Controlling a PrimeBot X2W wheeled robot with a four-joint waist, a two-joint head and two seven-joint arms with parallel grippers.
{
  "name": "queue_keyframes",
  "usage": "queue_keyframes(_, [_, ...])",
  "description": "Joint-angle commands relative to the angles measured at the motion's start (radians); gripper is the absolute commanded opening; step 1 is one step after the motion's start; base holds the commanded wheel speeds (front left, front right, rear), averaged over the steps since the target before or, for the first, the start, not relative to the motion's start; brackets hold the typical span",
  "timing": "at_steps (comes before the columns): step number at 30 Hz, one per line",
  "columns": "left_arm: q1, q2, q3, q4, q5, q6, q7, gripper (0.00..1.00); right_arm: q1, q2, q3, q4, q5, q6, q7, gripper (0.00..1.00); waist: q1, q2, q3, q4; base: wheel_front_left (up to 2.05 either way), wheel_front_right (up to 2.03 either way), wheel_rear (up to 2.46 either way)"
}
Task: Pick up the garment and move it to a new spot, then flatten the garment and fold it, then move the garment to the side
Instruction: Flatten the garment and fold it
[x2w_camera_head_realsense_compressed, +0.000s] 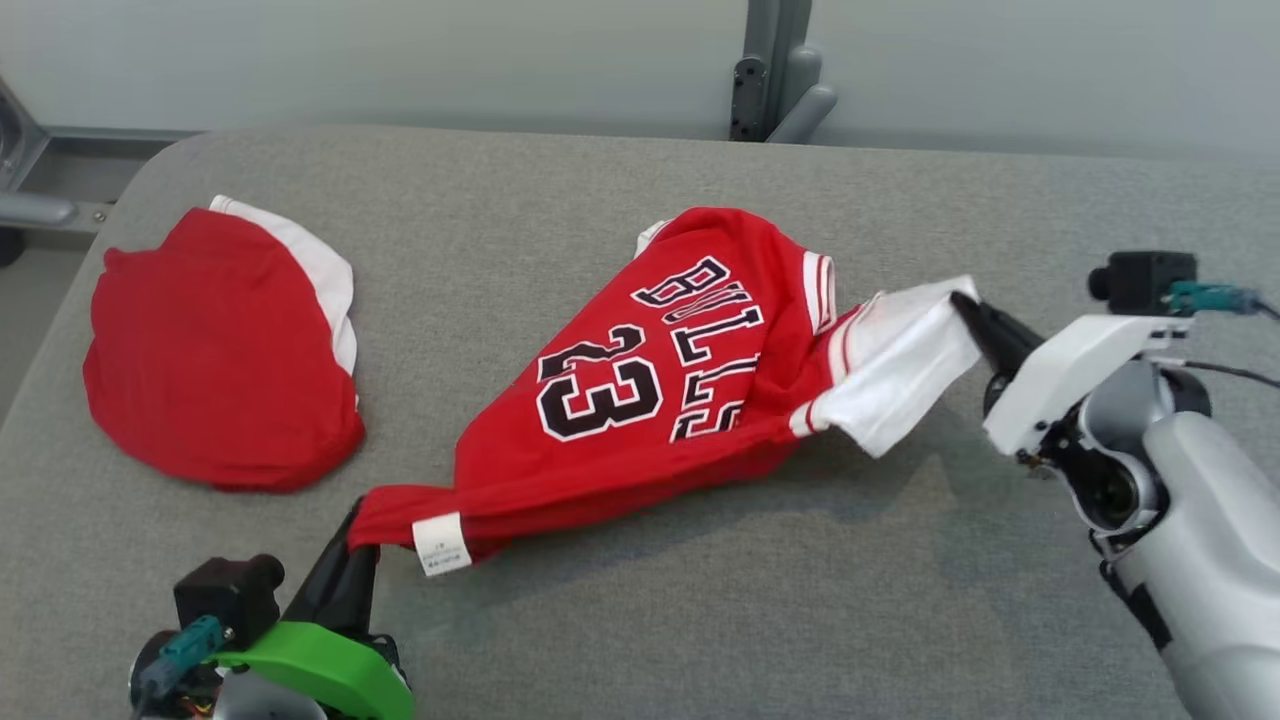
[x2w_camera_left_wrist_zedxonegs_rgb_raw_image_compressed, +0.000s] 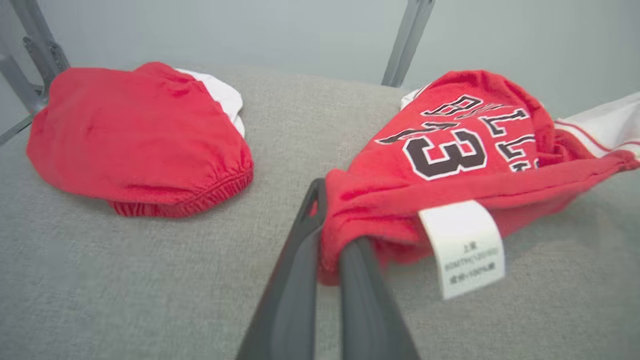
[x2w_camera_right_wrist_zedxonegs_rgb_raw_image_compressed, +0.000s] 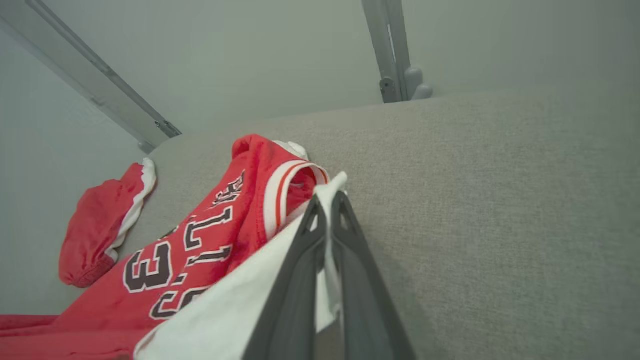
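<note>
Shirt: your red shirt, with "BULLS" and "23" in black facing up, sits near the middle of the bench. In the head view it stretches on a slant from 7 o'clock to 3 o'clock.
Left pincer: your left pincer is at 7 o'clock in the head view. Its two dark fingers are clamped on the bunched red hem at the shirt's lower corner.
Tag: a white tag hangs from that hem just beside the left pincer, on its 3 o'clock side in the left wrist view. The print on it is too small to read.
Right pincer: your right pincer is at 3 o'clock in the head view. Its fingers are pressed together on the edge of the white sleeve.
White sleeve: the white sleeve joins the red body at a red-and-white striped band. It throws a shadow on the bench beneath it.
Contact: you cannot tell from these views how much of the shirt's middle rests on the bench.
Shorts: a pair of red shorts with a white panel lies in a heap at 9 o'clock in the head view, well apart from the shirt. The gathered waistband faces the left wrist camera.
Post: a grey metal post stands behind the bench's far edge at 12 o'clock, against a pale wall.
</note>
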Motion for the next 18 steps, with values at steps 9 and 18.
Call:
queue_keyframes(9, [0.058, 0.125, 0.000, -0.467, -0.026, 0.014, 0.266, 0.00, 0.126, -0.032, -0.249, -0.478, 0.101, 0.000, 0.140, 0.00, 0.0000, 0.0000, -0.068, -0.135, 0.00, 0.00, 0.00])
queue_keyframes(18, [-0.178, 0.288, 0.003, -0.710, -0.079, -0.028, 0.519, 0.00, 0.040, 0.124, -0.426, -0.873, 0.061, 0.001, 0.335, 0.00, 0.0000, 0.0000, -0.032, -0.197, 0.00, 0.00, 0.00])
